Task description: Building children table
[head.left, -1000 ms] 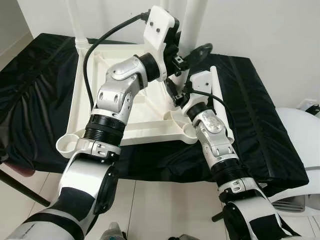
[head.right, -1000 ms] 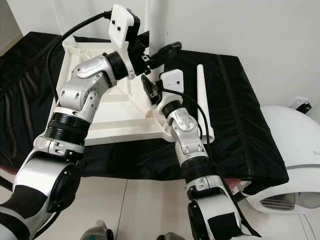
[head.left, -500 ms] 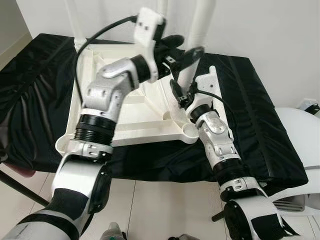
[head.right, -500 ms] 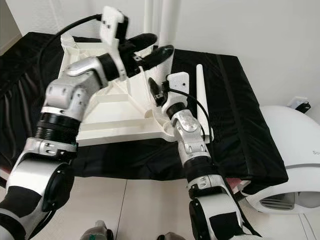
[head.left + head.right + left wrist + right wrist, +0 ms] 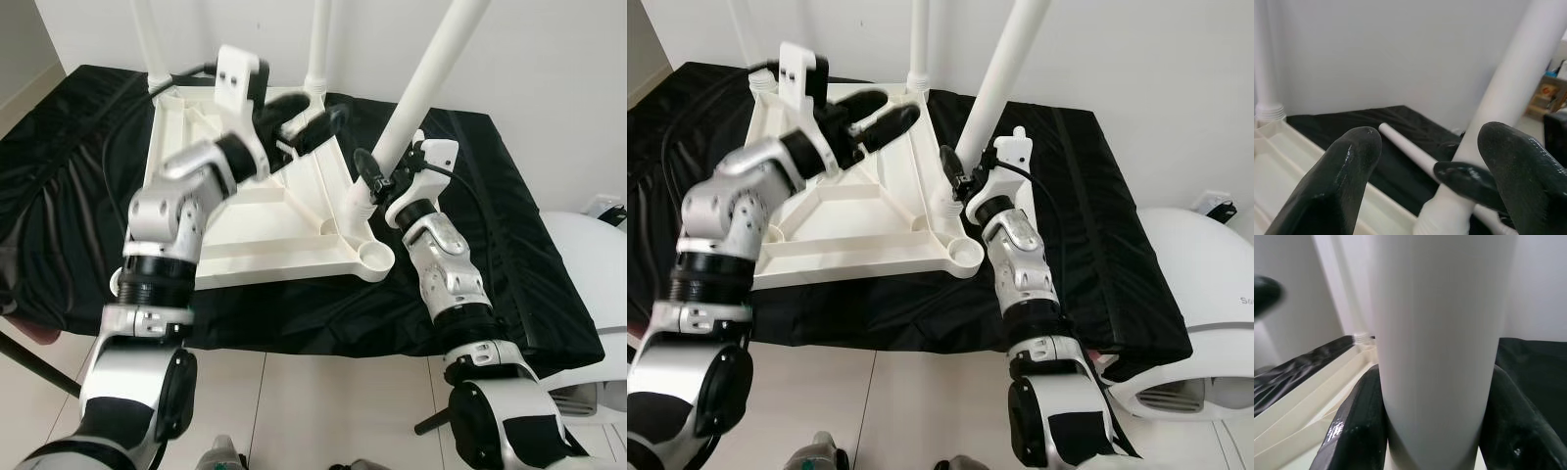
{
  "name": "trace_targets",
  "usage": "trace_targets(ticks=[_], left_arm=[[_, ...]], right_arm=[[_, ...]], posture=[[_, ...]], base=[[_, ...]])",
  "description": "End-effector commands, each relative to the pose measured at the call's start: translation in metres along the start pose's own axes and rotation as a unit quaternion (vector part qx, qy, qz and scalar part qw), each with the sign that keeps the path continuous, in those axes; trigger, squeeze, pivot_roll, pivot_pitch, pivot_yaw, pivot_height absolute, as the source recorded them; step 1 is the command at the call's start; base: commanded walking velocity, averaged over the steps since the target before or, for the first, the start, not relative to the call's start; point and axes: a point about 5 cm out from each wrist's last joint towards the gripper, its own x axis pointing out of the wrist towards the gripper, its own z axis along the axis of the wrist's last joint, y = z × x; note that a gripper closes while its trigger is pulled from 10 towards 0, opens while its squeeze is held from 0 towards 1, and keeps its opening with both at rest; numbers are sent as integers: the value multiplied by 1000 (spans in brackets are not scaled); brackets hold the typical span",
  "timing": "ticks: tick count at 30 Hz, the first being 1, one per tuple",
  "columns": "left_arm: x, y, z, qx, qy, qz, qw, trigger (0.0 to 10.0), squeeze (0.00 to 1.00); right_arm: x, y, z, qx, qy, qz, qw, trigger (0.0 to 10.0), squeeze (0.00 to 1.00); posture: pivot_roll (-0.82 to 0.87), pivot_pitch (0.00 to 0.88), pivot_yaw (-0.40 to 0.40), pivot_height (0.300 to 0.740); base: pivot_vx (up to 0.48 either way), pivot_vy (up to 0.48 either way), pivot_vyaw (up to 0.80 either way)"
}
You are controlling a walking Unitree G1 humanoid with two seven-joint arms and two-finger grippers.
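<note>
1. The tabletop point(image 5: 265, 220) is white plastic, lying upside down on a black cloth, its ribbed underside facing up with a round leg socket at each corner.
2. The near-right socket point(image 5: 376, 258) is open, with no leg in it.
3. Two white legs stand upright in the far corners: a far-left leg point(image 5: 147, 39) and a far-right leg point(image 5: 318, 44).
4. A third leg point(image 5: 421, 83) is tilted, leaning up and to the right, its lower end at the tabletop's right edge.
5. A fourth leg point(image 5: 1405, 149) lies flat on the cloth just beside the tabletop's right side.
</note>
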Motion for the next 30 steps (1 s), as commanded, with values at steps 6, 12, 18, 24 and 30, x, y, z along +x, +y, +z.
trace_targets(ticks=[6, 12, 18, 24, 30], left_arm=[[-4, 2, -27, 56, 49, 51, 996, 10000, 0], [-8, 0, -39, 67, 65, 56, 994, 10000, 0], [-19, -5, -55, 96, 89, 44, 990, 10000, 0], [-30, -14, -78, 140, 142, 0, 980, 10000, 0], [-29, -18, -87, 166, 167, -17, 972, 10000, 0]], right_arm=[[-8, -3, 10, 69, -14, 48, 996, 10000, 0], [-11, -7, 15, 83, -20, 55, 995, 10000, 0], [-19, -15, 18, 59, -18, 53, 997, 10000, 0], [-27, -22, 18, 37, -7, 45, 998, 10000, 0], [-34, -19, 13, 10, 7, 47, 999, 10000, 0]], posture=[[41, 0, -61, 740], [37, 0, -60, 740], [30, 5, -56, 740], [28, 18, -53, 740], [29, 22, -45, 740]], base=[[0, 0, 0], [0, 0, 0], [0, 0, 0], [0, 0, 0], [0, 0, 0]])
